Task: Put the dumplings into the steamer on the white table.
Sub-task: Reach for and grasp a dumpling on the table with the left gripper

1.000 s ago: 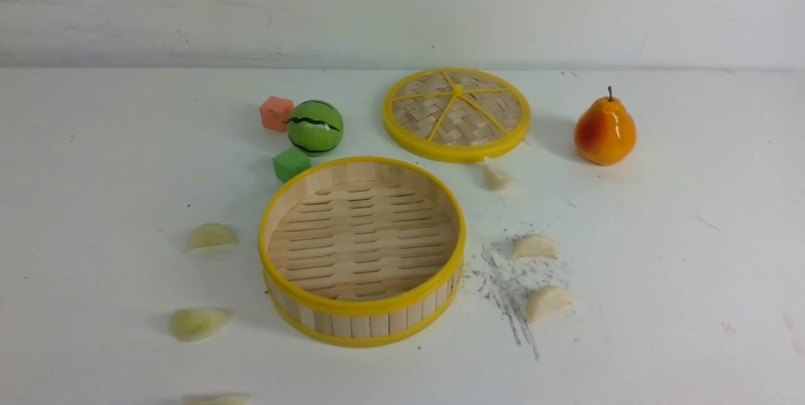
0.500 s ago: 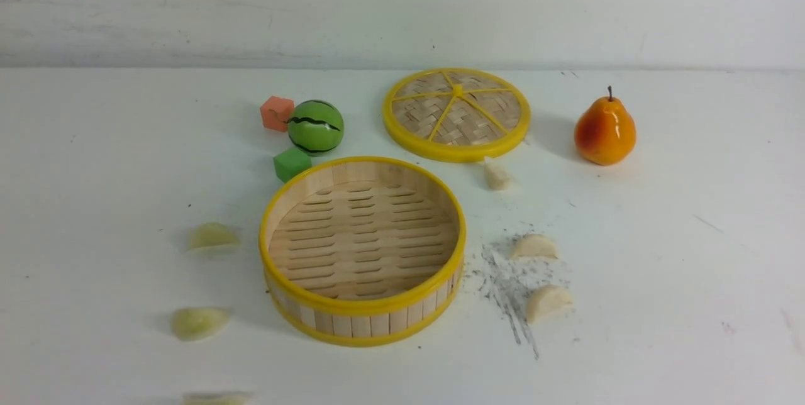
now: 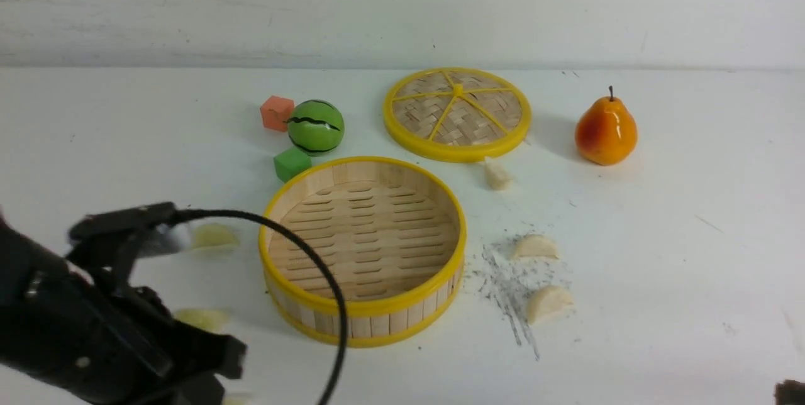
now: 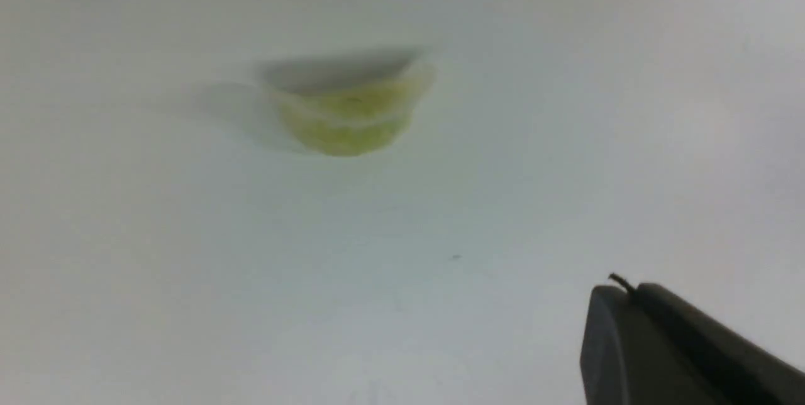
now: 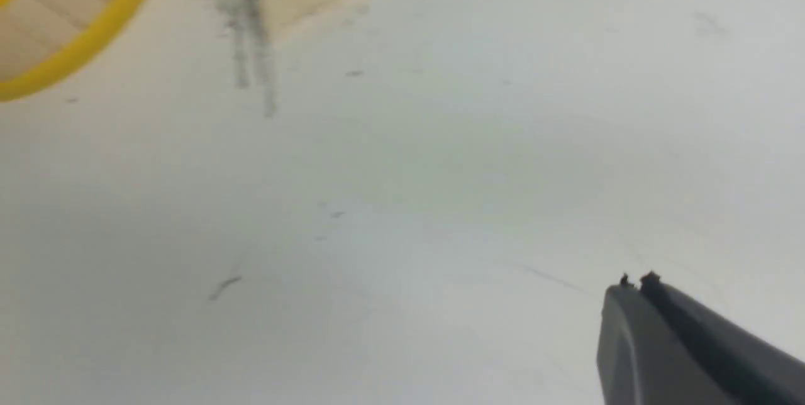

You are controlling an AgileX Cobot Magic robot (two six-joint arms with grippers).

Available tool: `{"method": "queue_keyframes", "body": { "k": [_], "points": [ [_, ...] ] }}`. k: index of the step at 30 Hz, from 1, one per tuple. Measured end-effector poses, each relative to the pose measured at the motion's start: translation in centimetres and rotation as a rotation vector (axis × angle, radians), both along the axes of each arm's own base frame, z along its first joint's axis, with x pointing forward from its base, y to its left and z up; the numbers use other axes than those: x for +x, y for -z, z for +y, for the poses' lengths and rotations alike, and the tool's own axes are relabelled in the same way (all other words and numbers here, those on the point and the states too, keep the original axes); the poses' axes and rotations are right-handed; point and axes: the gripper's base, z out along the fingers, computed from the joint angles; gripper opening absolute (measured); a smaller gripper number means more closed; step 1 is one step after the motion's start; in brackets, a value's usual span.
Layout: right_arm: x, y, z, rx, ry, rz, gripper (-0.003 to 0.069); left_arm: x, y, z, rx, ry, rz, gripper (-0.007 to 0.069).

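The steamer (image 3: 361,326) sits open side up at the centre of the white table (image 3: 692,235). Three cream dumplings (image 3: 534,246) lie at 2, 3 and 4 o'clock of it; the 3 o'clock crescent's long axis runs 9-to-3, arched back toward 12. Pale green dumplings (image 3: 201,318) lie at 8 and 9 o'clock, partly hidden by the left arm (image 3: 75,329). The wrist views show the left gripper (image 4: 619,288) and right gripper (image 5: 635,285), both clenched on nothing, and one blurred, translucent green crescent (image 4: 349,116)
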Motion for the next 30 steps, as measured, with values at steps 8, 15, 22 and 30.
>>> {"method": "queue_keyframes", "body": {
  "k": [8,15,22,30],
  "points": [
    [-0.5,0.2,3.6,0.032,-0.410,-0.011,-0.0007,0.9,1.6,-2.3,0.161,0.209,-0.017,0.0043],
    [-0.9,0.7,5.5,0.027,-0.556,0.017,-0.0004,2.5,2.4,-1.2,0.419,0.403,-0.132,0.0330],
    [-1.1,0.6,6.1,0.038,-0.592,0.004,-0.0004,4.8,5.6,-2.0,0.478,0.487,-0.151,0.0472],
    [-1.1,0.5,6.2,0.049,-0.588,0.001,-0.0002,5.8,8.7,-2.3,0.531,0.565,-0.070,0.0410]
  ]
}}
